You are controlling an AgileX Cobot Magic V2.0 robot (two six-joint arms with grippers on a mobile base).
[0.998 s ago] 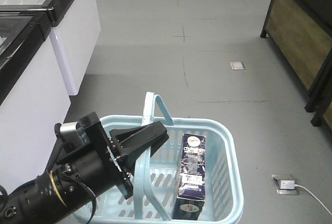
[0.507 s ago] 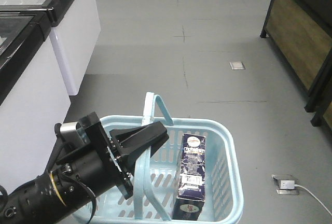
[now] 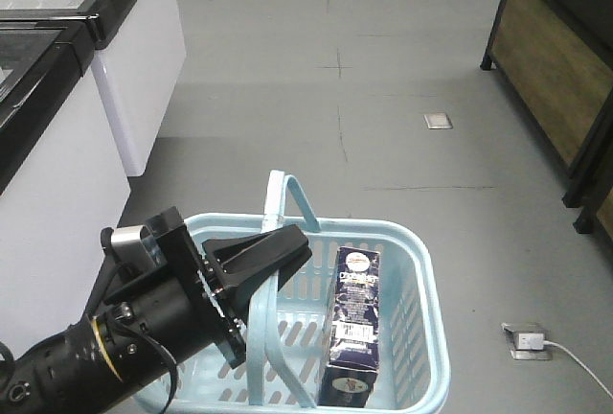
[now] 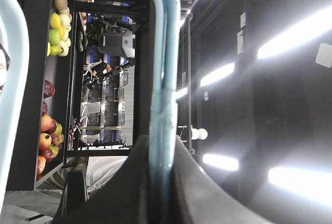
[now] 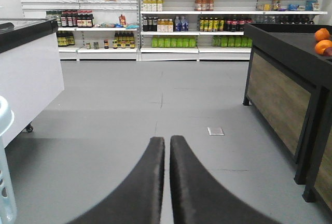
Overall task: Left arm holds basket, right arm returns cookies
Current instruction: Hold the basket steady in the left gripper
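**Operator:** What is my left side doing?

**Spotter:** Your left end effector [image 3: 280, 249] is clamped on the nearer hoop handle [image 3: 257, 337] of the light blue basket [image 3: 424, 285]. The handle runs straight through its jaws.

**Operator:** And the cookies?

**Spotter:** The Chocofello box [image 3: 354, 323] is inside the basket, just right of that handle. Its long axis runs from the near rim away from you.

**Operator:** My right?

**Spotter:** Your right end effector [image 5: 167, 149] has its fingers pressed together and holds nothing. It points down the aisle, and only the basket's rim shows at that view's left edge. I'd judge the box lies to its left.
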